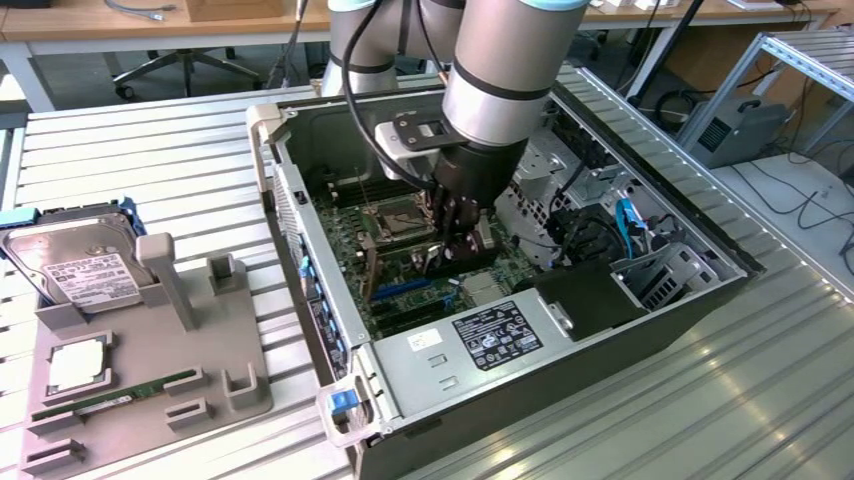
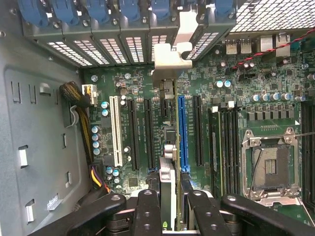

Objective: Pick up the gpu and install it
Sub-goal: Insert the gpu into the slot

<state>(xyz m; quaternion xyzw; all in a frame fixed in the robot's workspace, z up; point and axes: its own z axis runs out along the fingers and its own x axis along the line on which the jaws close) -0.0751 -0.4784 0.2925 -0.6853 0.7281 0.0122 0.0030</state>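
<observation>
My gripper (image 1: pixel 462 232) is down inside the open computer case (image 1: pixel 287 190), over the motherboard's expansion slots. It is shut on the gpu (image 2: pixel 167 179), which shows edge-on in the wrist view between the two black fingers (image 2: pixel 147 211). The card's silver end bracket (image 2: pixel 170 61) reaches the row of rear slot covers. The card stands upright between a black slot (image 2: pixel 150 132) and the blue slot (image 2: pixel 183 132), low over the board. Whether it is seated in a slot I cannot tell. In the exterior view the gpu (image 1: pixel 434 262) is a dark shape under the fingers.
The CPU socket (image 1: pixel 398 218) lies just beyond the gripper, with RAM slots (image 2: pixel 224 147) beside it. The power supply (image 1: pixel 494 335) fills the case's near end. On the exterior view's left a grey holder (image 1: pixel 200 370) carries a hard drive (image 1: pixel 80 265), a processor (image 1: pixel 78 362) and a RAM stick (image 1: pixel 120 395).
</observation>
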